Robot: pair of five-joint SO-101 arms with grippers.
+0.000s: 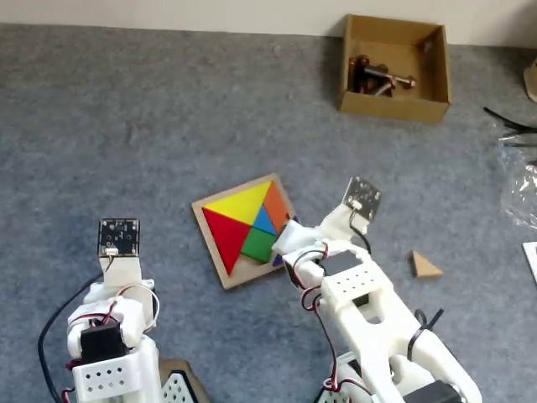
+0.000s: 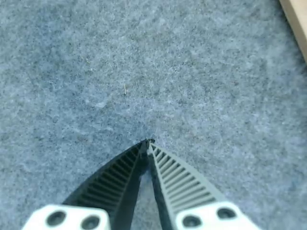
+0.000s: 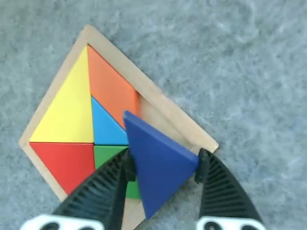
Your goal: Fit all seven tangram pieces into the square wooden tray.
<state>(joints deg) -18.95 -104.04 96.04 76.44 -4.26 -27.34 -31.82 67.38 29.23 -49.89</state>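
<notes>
A dark blue wooden triangle [image 3: 158, 165] is pinched between the fingers of the right gripper [image 3: 165, 160], presumably for lowering into the gap. Just beneath lies the square wooden tray [image 3: 158, 98], where five coloured pieces [image 3: 72, 110] are seated. Its vacant corner is partly hidden by the held triangle. A tan triangular piece [image 1: 425, 265] lies well apart. The left gripper [image 2: 147, 143] is pressed together, empty, over grey carpet [image 2: 144, 57].

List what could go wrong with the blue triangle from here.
1. The right gripper holds the blue triangle partly over the green piece, not squarely over the bare gap in the tray. Released here, it may land on its neighbours.
2. Nothing braces the tray, so pressing the piece in could slide it across the carpet.
</notes>
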